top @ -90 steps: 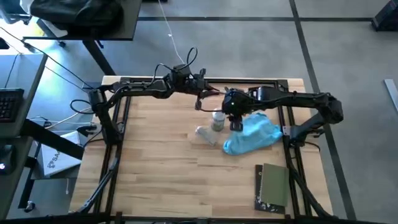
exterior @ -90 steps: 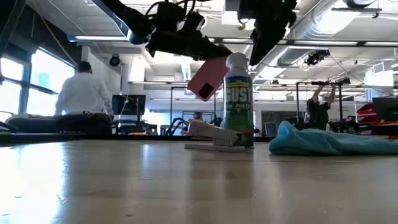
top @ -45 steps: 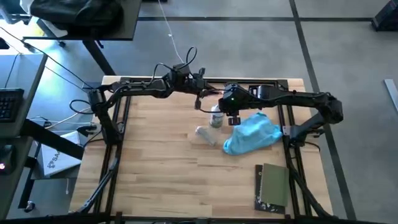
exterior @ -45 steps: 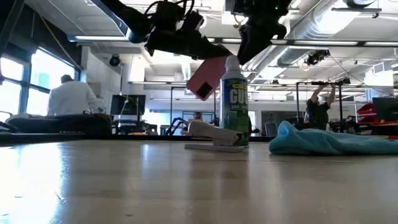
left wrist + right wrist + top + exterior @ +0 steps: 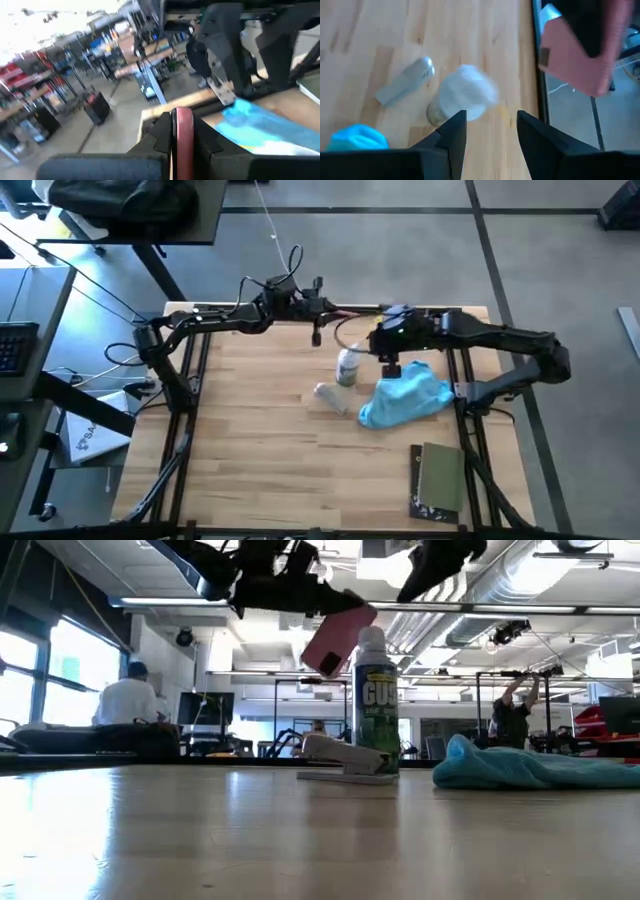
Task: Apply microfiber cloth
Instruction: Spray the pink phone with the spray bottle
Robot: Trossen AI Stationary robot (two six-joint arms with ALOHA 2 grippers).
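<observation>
The light-blue microfiber cloth [image 5: 405, 395] lies crumpled on the table right of centre, also in the low view [image 5: 530, 768]. Left of it stands a small white-capped bottle [image 5: 347, 367] with a green label [image 5: 378, 705]. My right gripper [image 5: 490, 132] hovers open above and just right of the bottle, touching nothing; the high view shows this gripper [image 5: 392, 363] over the cloth's far edge. My left gripper [image 5: 183, 125] is high over the table's far middle, shut on a flat pink thing [image 5: 335, 640]. My left gripper pinches the flat pink thing between its two fingers, which lie on its two broad faces [image 5: 183, 131]. It has the thing by the upper end [image 5: 352, 618]. The thing hangs tilted below the fingers, clear of the table, behind the bottle's top.
A small pale grey oblong thing [image 5: 330, 395] lies just near-left of the bottle. A dark olive-green book [image 5: 440, 480] lies flat at the near right. The table's left half is bare wood [image 5: 250, 420]. People show in the room beyond the table.
My right gripper has risen from the bottle's top and drawn back toward the table's right and far edge. The bottle has stayed upright, shifted slightly and turned a little. My left gripper has carried the pink thing higher and toward the far edge.
</observation>
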